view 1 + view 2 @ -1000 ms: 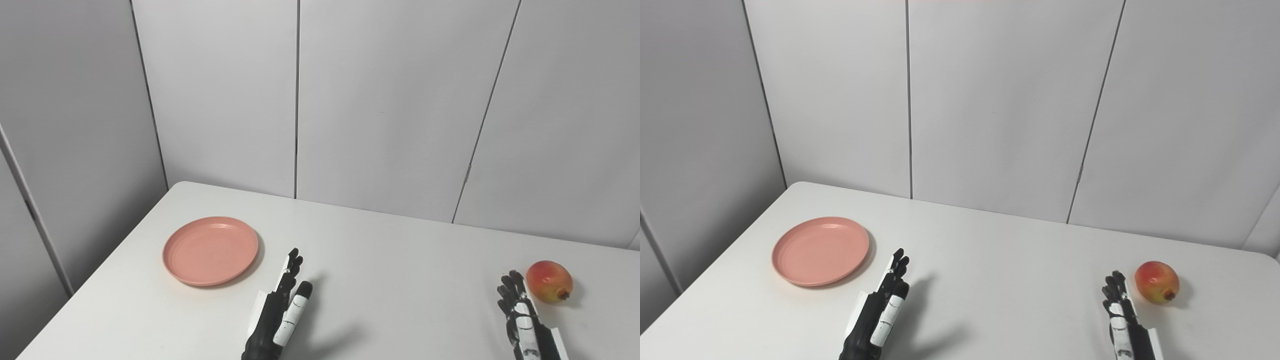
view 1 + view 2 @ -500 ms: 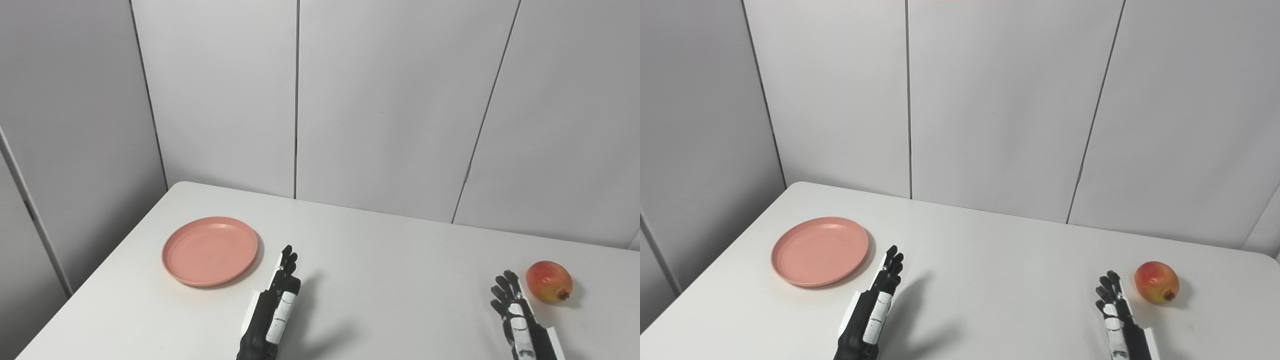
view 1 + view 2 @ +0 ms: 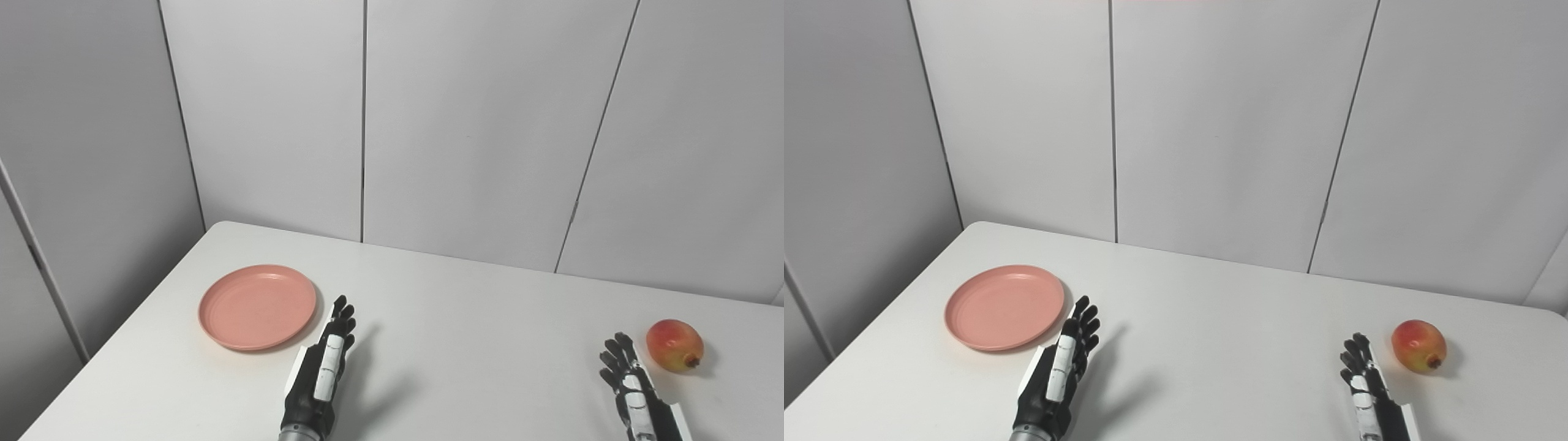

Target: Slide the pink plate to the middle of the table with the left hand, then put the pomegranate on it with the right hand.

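The black-and-white left hand (image 3: 321, 373) hovers empty with fingers spread, the round pink plastic plate (image 3: 257, 306) just beyond it to its left — best to hook the far rim. The right hand (image 3: 631, 392), also splayed and empty, waits beside the red-yellow pomegranate (image 3: 674, 345) on the white table (image 3: 478, 343).

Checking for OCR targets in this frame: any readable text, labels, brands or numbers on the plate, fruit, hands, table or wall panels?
None readable in either eye view.
Round pink plastic plate: plain, no print.
Red-yellow pomegranate: no sticker visible.
Black-and-white left hand and right hand: white segments bear no legible marks.
White table and grey wall panels: blank.
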